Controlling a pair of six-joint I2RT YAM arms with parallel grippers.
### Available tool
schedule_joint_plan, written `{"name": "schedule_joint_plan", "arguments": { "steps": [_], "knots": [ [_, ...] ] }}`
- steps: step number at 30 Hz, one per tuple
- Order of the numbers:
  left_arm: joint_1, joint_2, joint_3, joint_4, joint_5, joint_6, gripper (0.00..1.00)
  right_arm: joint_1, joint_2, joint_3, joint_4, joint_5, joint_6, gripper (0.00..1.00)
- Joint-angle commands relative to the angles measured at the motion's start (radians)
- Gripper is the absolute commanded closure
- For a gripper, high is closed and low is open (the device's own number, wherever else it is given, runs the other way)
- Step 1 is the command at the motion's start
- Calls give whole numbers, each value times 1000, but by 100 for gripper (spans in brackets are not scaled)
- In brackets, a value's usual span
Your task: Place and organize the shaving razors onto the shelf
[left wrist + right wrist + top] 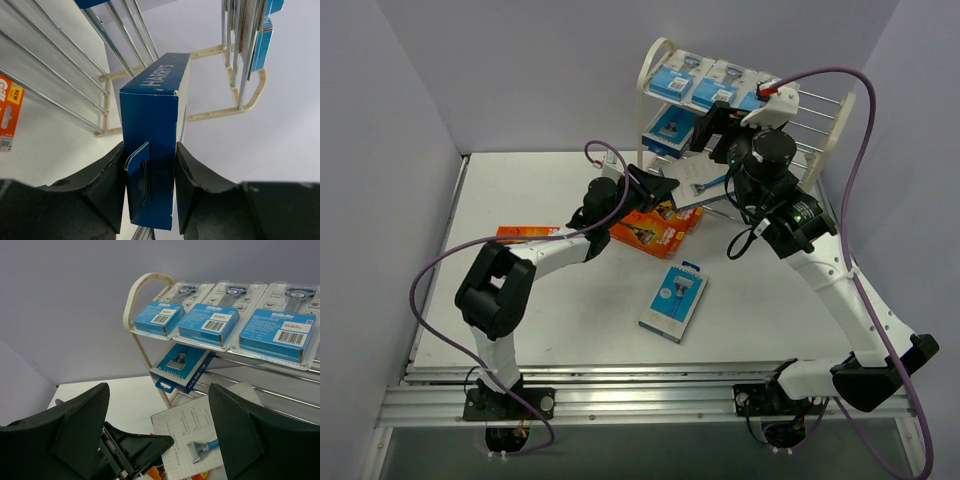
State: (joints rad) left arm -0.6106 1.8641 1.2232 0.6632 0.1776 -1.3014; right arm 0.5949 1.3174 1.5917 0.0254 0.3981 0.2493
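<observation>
From above, the shelf (840,130) holds a few packs (710,80). A blue pack (673,300) and orange boxes (655,232) wait on the worktop (570,330).

Left wrist: the left fingers (100,190) squeeze a blue box (152,145) beside the shelf.

Right wrist: the right fingers (75,425) are open and empty.

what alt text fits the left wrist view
The left hand grips a blue Harry's box edge-on between its dark fingers, pointed at the wire rods of the cream shelf. An orange pack shows at the left edge.
</observation>
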Motion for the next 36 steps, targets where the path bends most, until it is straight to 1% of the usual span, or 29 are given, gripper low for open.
{"name": "schedule_joint_plan", "arguments": {
  "steps": [1,7,8,11,16,17,21,30,36],
  "knots": [
    [-31,24,107,134,-39,-30,98,-7,-37,27,31,-10,-2,24],
    [-89,78,139,173,-168,-27,98,-14,-40,22,28,-21,8,23],
    [-97,81,142,171,-223,-22,98,-14,-40,24,25,-24,11,23],
    [-127,107,159,190,-279,-18,98,-17,-44,27,15,-39,25,23],
    [-179,152,170,210,-418,-13,98,-38,-53,47,-21,-76,38,22],
    [-186,156,170,202,-443,-6,98,-38,-61,47,-53,-80,38,22],
    [-212,182,171,216,-548,-13,98,-38,-92,22,-58,-100,53,21],
    [-224,244,251,253,-632,5,98,-38,-107,-32,-38,-131,71,21],
    [-224,287,294,273,-671,4,98,-26,-112,-55,-36,-125,65,21]
  ]
}}
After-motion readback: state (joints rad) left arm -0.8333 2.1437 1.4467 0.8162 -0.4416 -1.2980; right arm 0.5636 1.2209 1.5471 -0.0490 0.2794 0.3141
